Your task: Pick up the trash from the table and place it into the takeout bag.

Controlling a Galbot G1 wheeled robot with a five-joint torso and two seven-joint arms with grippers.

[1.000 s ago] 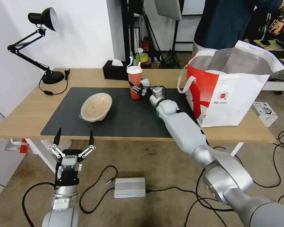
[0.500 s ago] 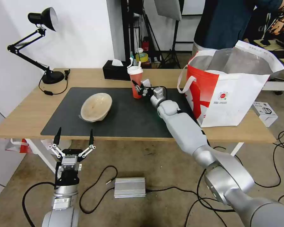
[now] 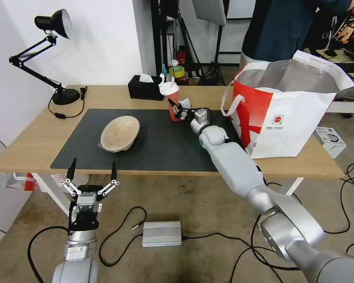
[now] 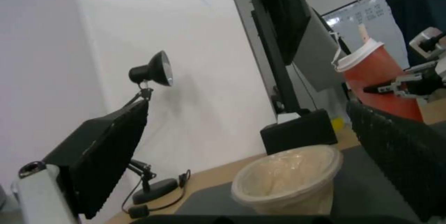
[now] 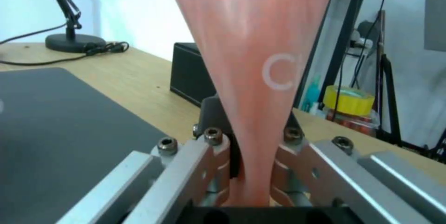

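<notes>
Red cup [image 3: 173, 103] shifted bagward, tilted, right gripper [image 3: 176, 110] clamping its middle

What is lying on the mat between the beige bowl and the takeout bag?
In the head view, the right pincer holding the red cup; otherwise bare mat between bowl and bag.

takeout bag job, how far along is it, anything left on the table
In hand: the right gripper is shut on the red drink cup, held tilted above the dark mat. Left: the beige plastic bowl sits on the mat, and the cup is not yet in the takeout bag. The bag's contents can't be seen. The left gripper hangs open in front of the table edge.
</notes>
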